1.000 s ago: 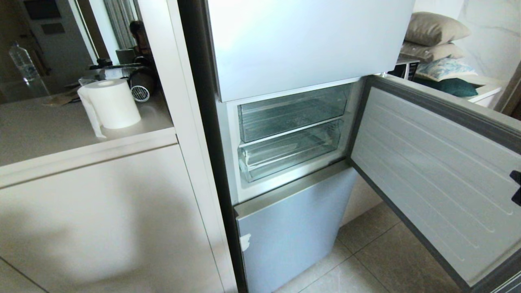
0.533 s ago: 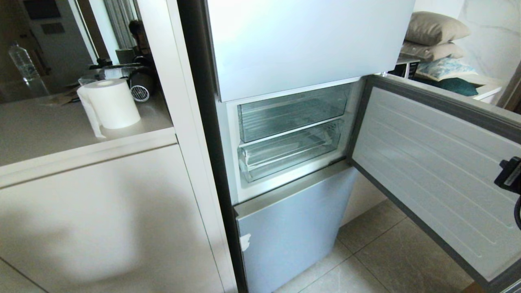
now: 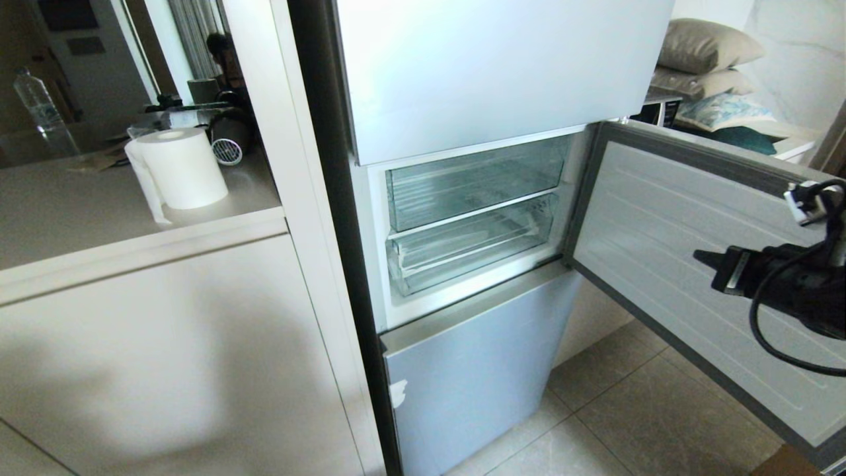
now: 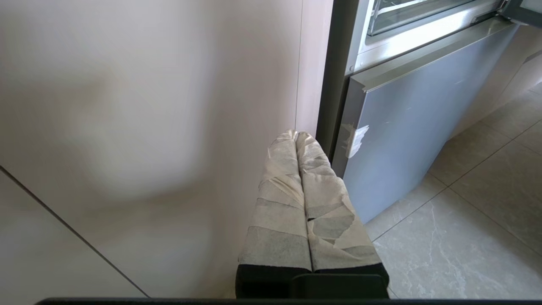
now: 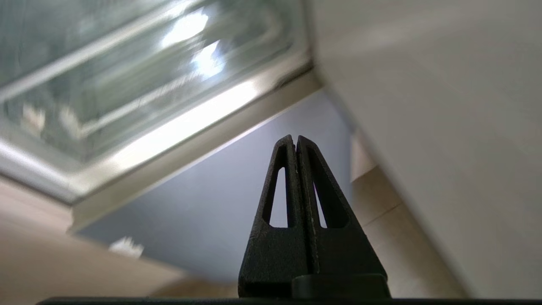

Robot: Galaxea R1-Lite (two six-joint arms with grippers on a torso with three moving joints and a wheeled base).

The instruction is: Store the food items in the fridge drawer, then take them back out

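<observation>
Reaching toward open fridge, both clear bins look empty

Body: mid fridge door stands swung wide to the right. Inside, two clear plastic containers are stacked: upper clear bin and, directly below it, the fridge drawer, pushed in w/ its front lip at the compartment edge. Nothing red or orange shows in either; through the clear walls only ribbed plastic is visible. Food items aren't in any view.

Right gripper is in front of the open door's inner panel, pointing toward the compartment, fingers pressed together, holding nothing. Left gripper hangs low beside the beige cabinet, near the lower fridge door, taped fingers closed against each other, empty.

Paper roll sits on the counter to the left.
</observation>
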